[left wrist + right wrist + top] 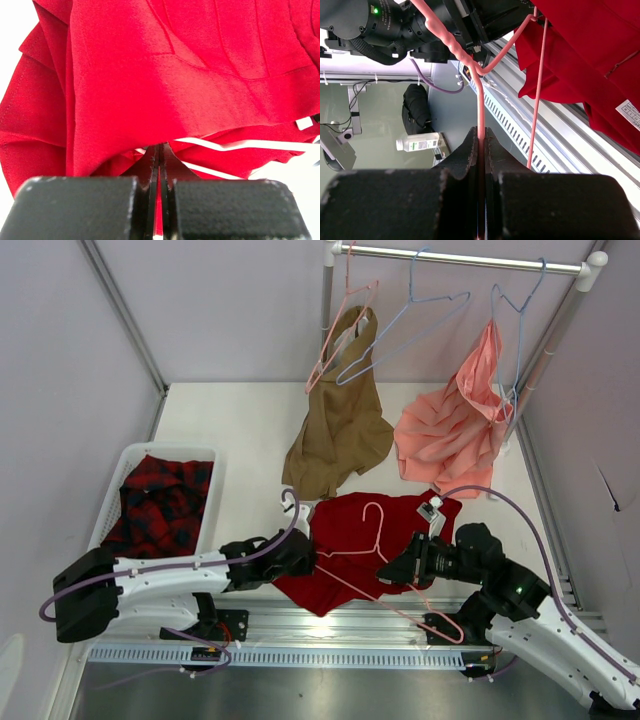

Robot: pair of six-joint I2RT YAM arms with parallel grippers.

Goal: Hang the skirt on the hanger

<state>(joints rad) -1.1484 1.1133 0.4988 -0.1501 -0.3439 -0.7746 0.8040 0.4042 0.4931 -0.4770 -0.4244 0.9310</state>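
Observation:
The deep-red skirt [345,540] lies flat on the table in front of both arms. The pale-pink hanger [372,525] rests across it, with its hook up near the skirt's top edge and its long lower wire running off toward the front rail. At the skirt's left edge, my left gripper [307,558] is shut on the cloth. In the left wrist view the jaws [159,152] pinch a fold of the red skirt [175,75]. My right gripper [390,575] is shut on the hanger. The right wrist view shows the pink hanger wire [481,100] clamped between the closed fingers [481,135], with the skirt [580,45] beyond.
A white basket [112,490] at the left holds a red-and-black plaid garment [160,505]. On the back rail [460,258] hang a tan garment [340,430], a salmon-pink garment [450,430] and light-blue hangers [405,325]. A metal rail [340,625] runs along the near edge.

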